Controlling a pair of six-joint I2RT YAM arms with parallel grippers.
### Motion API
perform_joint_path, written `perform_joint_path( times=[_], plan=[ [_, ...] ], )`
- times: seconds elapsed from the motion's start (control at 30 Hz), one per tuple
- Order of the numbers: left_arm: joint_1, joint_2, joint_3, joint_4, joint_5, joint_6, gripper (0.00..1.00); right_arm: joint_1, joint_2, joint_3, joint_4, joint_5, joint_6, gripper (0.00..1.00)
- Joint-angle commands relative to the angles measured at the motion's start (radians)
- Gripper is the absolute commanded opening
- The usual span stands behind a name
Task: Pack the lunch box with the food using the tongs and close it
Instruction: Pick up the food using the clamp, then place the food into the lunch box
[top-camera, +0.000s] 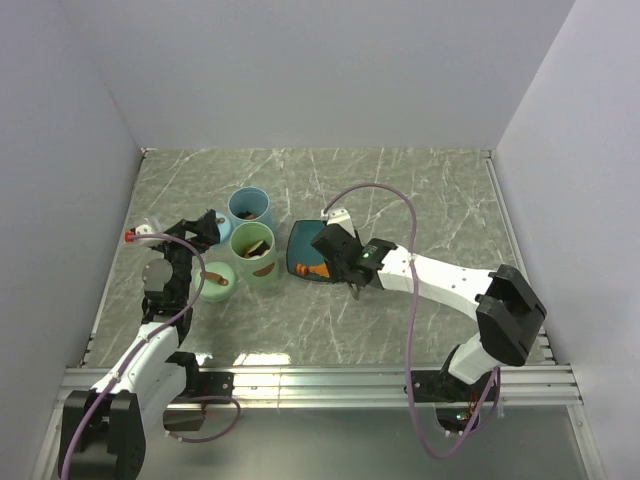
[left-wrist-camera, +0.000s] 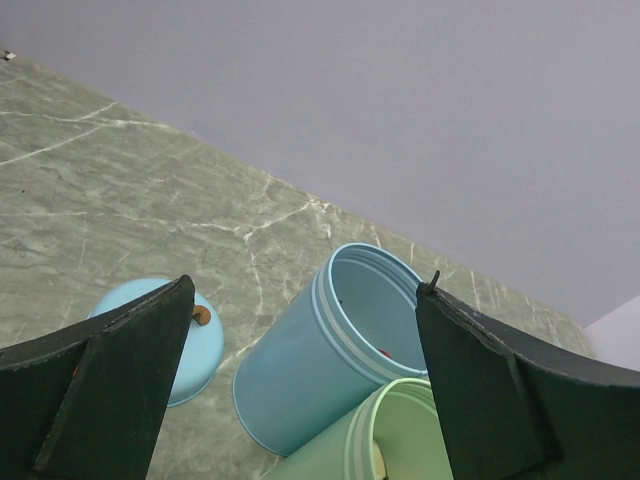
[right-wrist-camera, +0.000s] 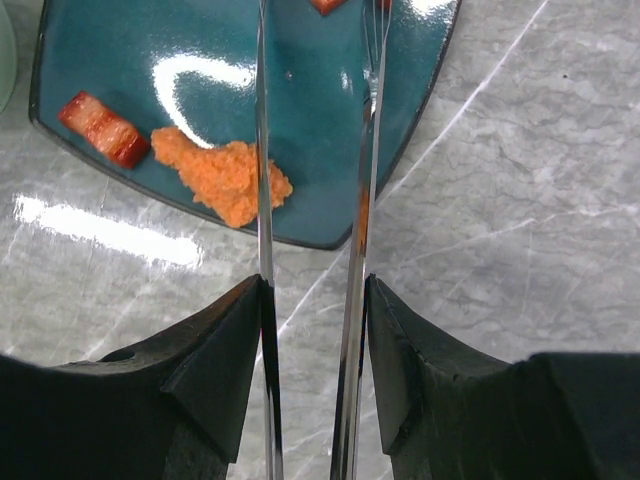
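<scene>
- Top view: the grey-green marbled bench (top-camera: 420, 200) carries a blue container (top-camera: 250, 208) and, just in front of it, a green container (top-camera: 256, 262) with brown food inside.
- Top view: a blue lid (top-camera: 223, 233) lies left of the two containers. A pale green lid (top-camera: 213, 277) nearer the arm bases bears one brown piece (top-camera: 221, 280).
- Top view: the left pincer (top-camera: 203, 230) is beside the blue lid. The right pincer (top-camera: 330, 248) is over the teal plate (top-camera: 300, 243), which lies just right of the green container. An orange chunk (top-camera: 305, 268) shows on the plate's near side. The tongs cannot be made out here.
- Left wrist view: the left pincer (left-wrist-camera: 307, 288) has its jaws spread wide with nothing between them. Beyond them the blue container (left-wrist-camera: 310, 380) stands touching the green container (left-wrist-camera: 335, 455), a red speck on its inner wall. The blue lid (left-wrist-camera: 205, 350) lies to the left, a small brown bit at its edge.
- Right wrist view: the right pincer (right-wrist-camera: 315, 300) clamps the tongs (right-wrist-camera: 262, 150). The two thin silver arms press against the inner faces of the fingers (right-wrist-camera: 215, 380), a narrow gap between them, and reach forward over the teal plate (right-wrist-camera: 130, 60).
- Right wrist view: on the plate, left of the tongs, a red-and-white piece (right-wrist-camera: 103, 128) lies just beside the orange chunk (right-wrist-camera: 225, 175), which touches the left tong arm. Another red piece (right-wrist-camera: 328, 5) is cut off at the top edge.
</scene>
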Motion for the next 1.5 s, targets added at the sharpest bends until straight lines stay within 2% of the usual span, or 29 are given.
perform_joint_path(
  times=[0.0, 0.5, 0.63, 0.77, 0.87, 1.27, 1.47],
  plan=[
    [0.006, -0.015, 0.013, 0.03, 0.0, -0.005, 0.99, -0.031, 0.018, 0.001, 0.061, -0.033, -0.01, 0.52],
    [0.006, -0.015, 0.014, 0.032, 0.0, -0.005, 0.99, -0.08, 0.1, 0.059, 0.081, -0.084, -0.059, 0.52],
    [0.006, -0.018, 0.011, 0.032, 0.0, -0.005, 1.0, -0.082, 0.107, 0.069, 0.071, -0.083, -0.064, 0.48],
    [0.006, -0.018, 0.011, 0.032, -0.001, -0.007, 1.0, -0.082, 0.084, 0.078, 0.061, -0.07, -0.07, 0.4],
    [0.006, -0.016, 0.011, 0.032, -0.001, -0.005, 0.99, -0.082, 0.055, 0.099, 0.054, -0.06, -0.081, 0.38],
    [0.006, -0.015, 0.011, 0.032, -0.001, -0.005, 1.0, -0.077, -0.072, 0.174, 0.044, -0.066, -0.141, 0.37],
    [0.006, -0.008, 0.014, 0.032, 0.0, -0.005, 0.99, -0.011, -0.112, 0.239, 0.063, -0.118, -0.211, 0.37]
  ],
)
